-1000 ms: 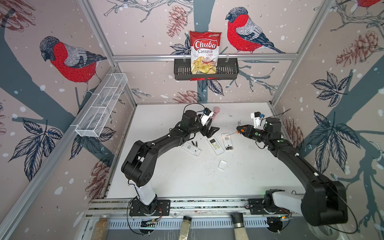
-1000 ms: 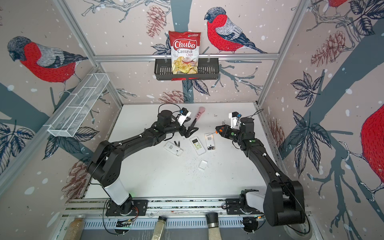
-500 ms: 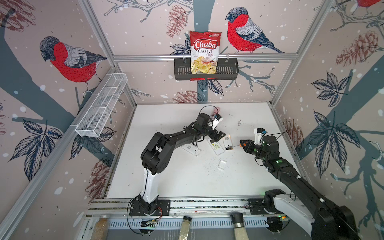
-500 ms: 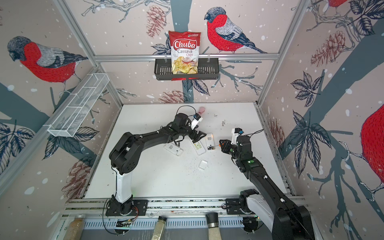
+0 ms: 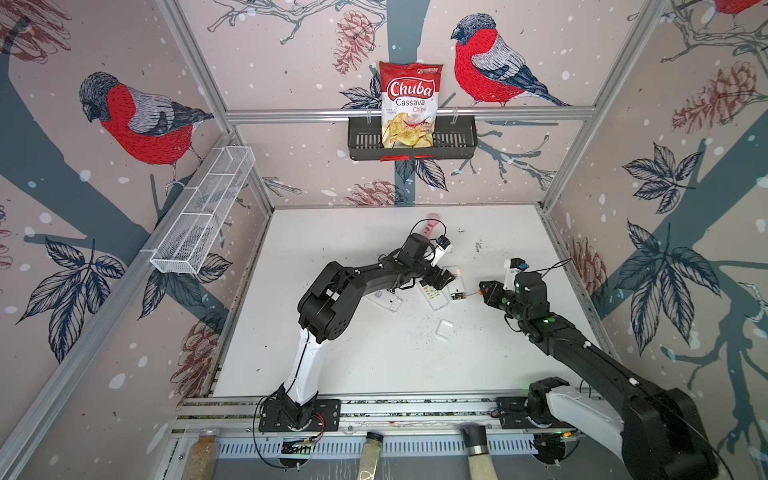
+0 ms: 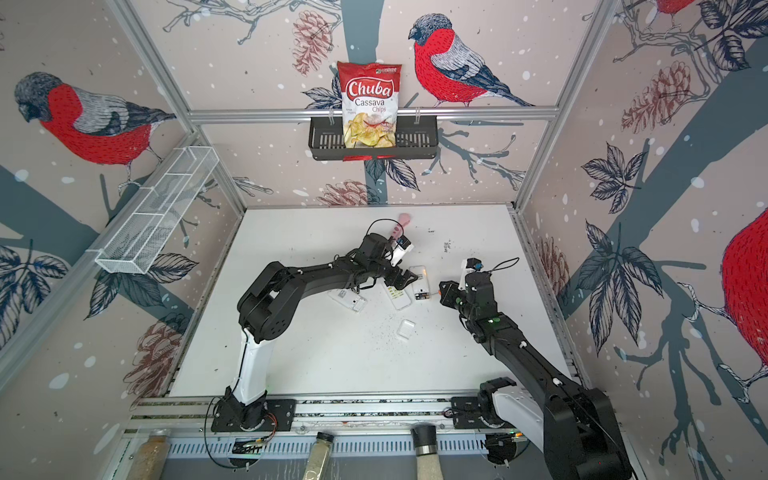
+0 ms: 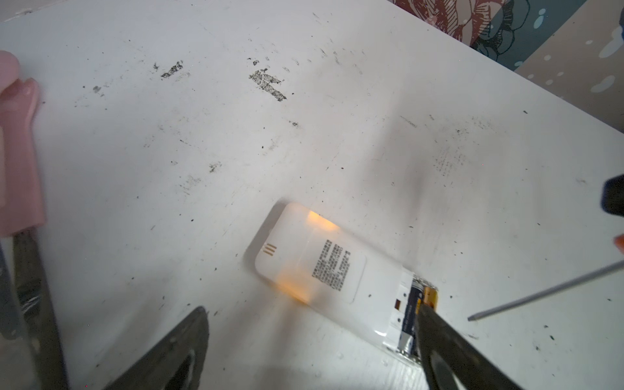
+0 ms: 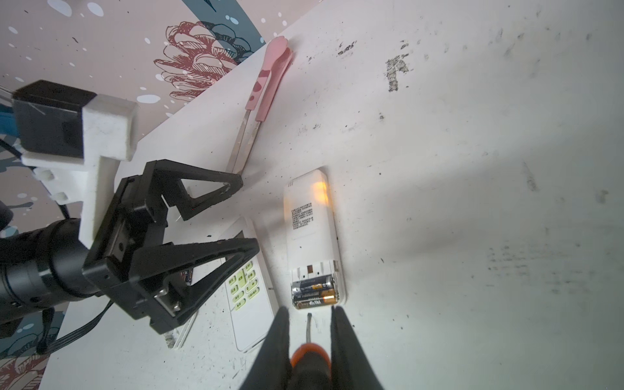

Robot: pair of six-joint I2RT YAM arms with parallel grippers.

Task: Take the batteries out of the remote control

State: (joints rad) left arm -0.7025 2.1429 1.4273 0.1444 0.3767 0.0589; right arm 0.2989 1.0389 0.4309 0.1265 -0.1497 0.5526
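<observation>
Right gripper (image 8: 308, 312), jaws clamped on the orange-and-black handle of a screwdriver (image 8: 309, 354). The thin shaft points at the open end of a white remote control (image 8: 310, 233), and its tip lies just beside the casing; whether they touch cannot be told. This remote control lies back-up on the white table (image 5: 374, 365) with its bay uncovered. Two batteries (image 8: 314, 292), dark with gold bands, sit side by side in the bay. Just beside it a second remote (image 8: 250, 297) lies keypad-up, and a third remote (image 5: 388, 300) lies partly under the left arm. Above the first two hangs the left gripper (image 8: 248, 212), jaws wide apart and holding nothing. In the left wrist view one of its fingers (image 7: 449, 347) overlaps the battery bay; contact cannot be told. Farther back, pink-handled tongs (image 8: 270, 81) lie near the rear wall, where a chips bag (image 5: 409, 108) stands in a black basket (image 5: 457, 141).
</observation>
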